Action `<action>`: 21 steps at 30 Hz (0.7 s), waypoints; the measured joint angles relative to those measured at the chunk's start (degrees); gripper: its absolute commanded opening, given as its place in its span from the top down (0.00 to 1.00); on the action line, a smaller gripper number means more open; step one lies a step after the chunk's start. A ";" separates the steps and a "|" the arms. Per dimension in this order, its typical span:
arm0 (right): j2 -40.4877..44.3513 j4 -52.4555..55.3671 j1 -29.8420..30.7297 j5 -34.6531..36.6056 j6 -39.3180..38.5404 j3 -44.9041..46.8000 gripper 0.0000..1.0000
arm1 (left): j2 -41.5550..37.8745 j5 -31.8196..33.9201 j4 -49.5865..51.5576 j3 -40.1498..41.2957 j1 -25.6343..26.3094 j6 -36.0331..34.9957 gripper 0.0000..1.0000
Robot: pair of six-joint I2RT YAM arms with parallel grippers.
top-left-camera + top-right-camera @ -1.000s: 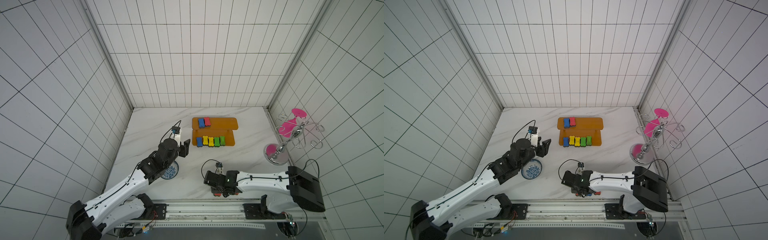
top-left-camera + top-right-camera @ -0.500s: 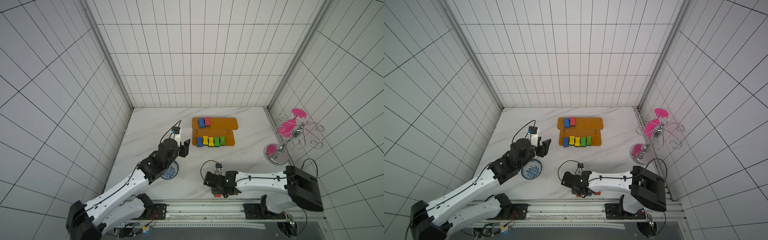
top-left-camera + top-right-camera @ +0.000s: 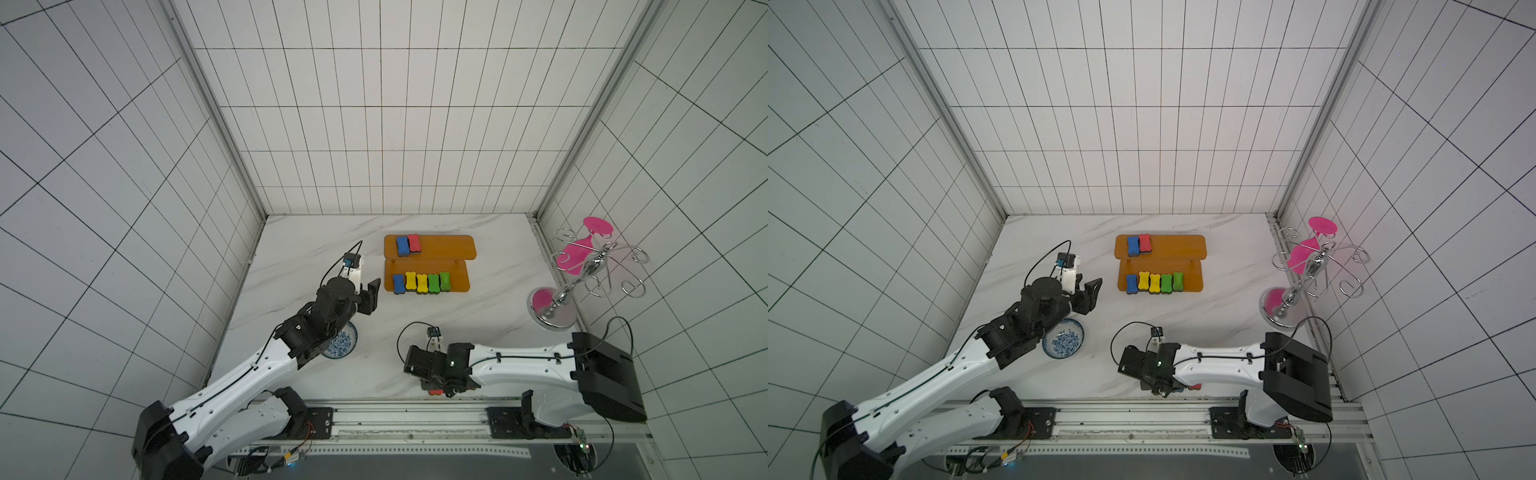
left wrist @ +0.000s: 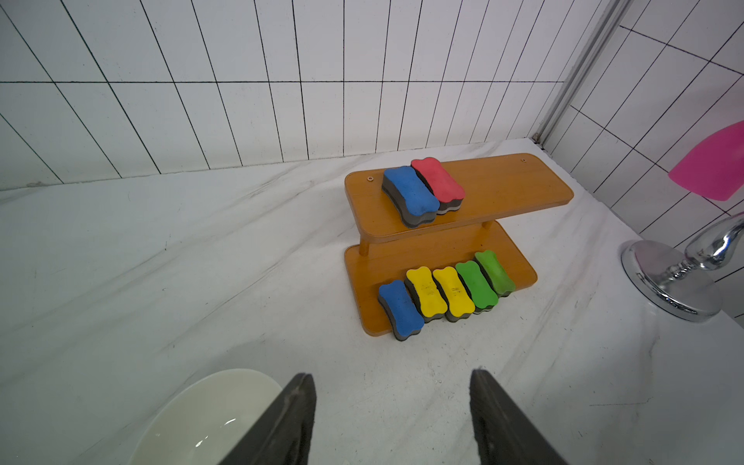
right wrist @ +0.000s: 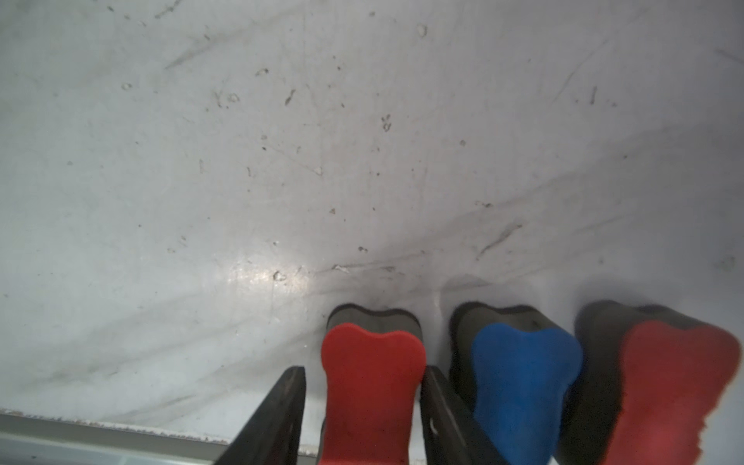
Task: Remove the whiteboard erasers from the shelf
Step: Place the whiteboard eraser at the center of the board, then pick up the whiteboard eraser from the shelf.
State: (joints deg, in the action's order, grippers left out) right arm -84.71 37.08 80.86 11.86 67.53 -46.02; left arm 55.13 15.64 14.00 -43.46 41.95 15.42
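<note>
Red bone-shaped foam eraser (image 5: 372, 386) at table's six o'clock.
Right gripper (image 5: 362, 370) jaws apart astride it; left gripper (image 4: 391, 374) jaws apart, empty; finger snag risks toppling.

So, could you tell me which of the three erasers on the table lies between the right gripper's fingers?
The red eraser at the row's end, beside the blue eraser; the other red eraser lies beyond the blue.

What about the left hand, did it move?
No. The left hand keeps the same gap from the shelf as before, in a top view.
</note>
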 measured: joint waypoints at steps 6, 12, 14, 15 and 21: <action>0.04 1.86 0.26 1.51 -0.04 -0.85 0.52 | 0.00 0.02 -0.02 0.00 0.00 0.00 0.36; 2.51 5.66 -0.98 4.66 -3.17 -4.35 0.54 | 0.33 0.22 -0.39 -0.02 0.00 0.00 0.36; 4.04 5.66 -3.72 5.25 -6.19 -6.21 0.54 | 1.42 0.46 -0.59 -0.33 0.00 0.07 0.36; 4.46 5.57 -5.44 5.40 -7.82 -7.23 0.54 | 2.08 0.57 -0.61 -0.63 0.00 0.13 0.36; 4.04 3.96 -19.15 6.08 -20.79 -17.29 0.53 | 7.19 0.92 -0.50 -4.52 -0.59 1.46 0.30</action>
State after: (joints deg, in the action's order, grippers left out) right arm -80.66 41.04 61.71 17.93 46.74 -63.31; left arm 62.33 16.56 13.50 -47.99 41.36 16.88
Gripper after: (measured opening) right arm 0.464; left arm 0.668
